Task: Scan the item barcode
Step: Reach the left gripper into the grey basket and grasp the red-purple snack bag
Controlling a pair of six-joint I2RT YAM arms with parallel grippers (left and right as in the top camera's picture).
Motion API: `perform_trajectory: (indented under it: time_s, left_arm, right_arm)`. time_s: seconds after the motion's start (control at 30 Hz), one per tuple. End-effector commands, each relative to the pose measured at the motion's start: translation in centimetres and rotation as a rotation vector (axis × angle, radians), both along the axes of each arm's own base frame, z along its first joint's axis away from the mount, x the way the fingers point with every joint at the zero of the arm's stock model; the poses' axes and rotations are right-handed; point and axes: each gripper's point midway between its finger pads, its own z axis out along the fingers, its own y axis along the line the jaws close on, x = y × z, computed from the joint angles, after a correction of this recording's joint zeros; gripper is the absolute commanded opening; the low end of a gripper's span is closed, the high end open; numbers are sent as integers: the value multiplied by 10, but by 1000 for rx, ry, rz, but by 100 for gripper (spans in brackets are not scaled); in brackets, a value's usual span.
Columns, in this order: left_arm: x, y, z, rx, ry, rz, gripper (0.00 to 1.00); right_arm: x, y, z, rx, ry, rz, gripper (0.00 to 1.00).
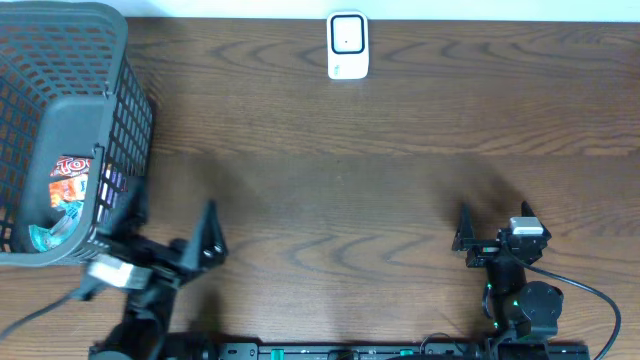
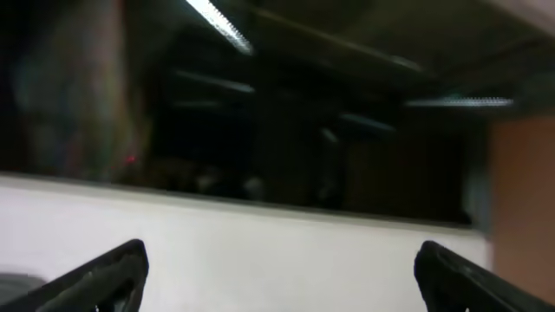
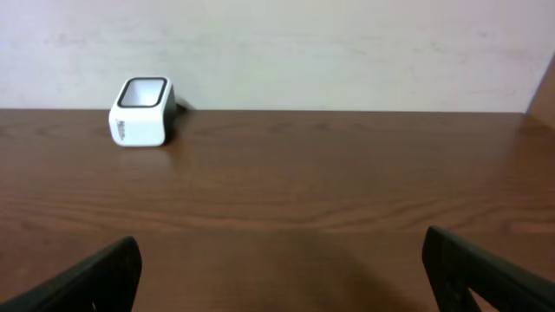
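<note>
Packet (image 1: 70, 180): red-orange, lying inside the basket (image 1: 125, 70) at 9 o'clock of the table (image 1: 350, 150) in the overhead view; something teal lies beside it.
Scanner (image 1: 348, 45): white, at 12 o'clock on the far edge, nothing in front of it.
Left gripper (image 2: 279, 270): at 7 o'clock, just beside the basket, jaws spread wide, holding nothing; its camera faces away from the table.
Right gripper (image 3: 282, 260): at 5 o'clock, jaws spread wide and empty, facing the scanner.
Done: nothing that shows; the packet is not picked up.
Left: take the packet out, carry it to the scanner, show its barcode.
</note>
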Motion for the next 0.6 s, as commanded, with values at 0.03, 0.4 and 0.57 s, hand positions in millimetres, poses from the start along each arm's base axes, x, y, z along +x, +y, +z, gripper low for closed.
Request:
perform_trajectory:
  time_s: [0.03, 0.4, 0.57]
  left_arm:
    - [27, 44, 83, 164, 29, 385, 98]
    - [145, 252, 62, 44, 852, 1059, 98]
    - [142, 292, -33, 11, 1251, 1081, 98]
  right_arm:
    - [0, -2, -1, 0, 4, -8, 99]
    - [0, -2, -1, 0, 4, -9, 99]
    - [0, -2, -1, 0, 4, -8, 99]
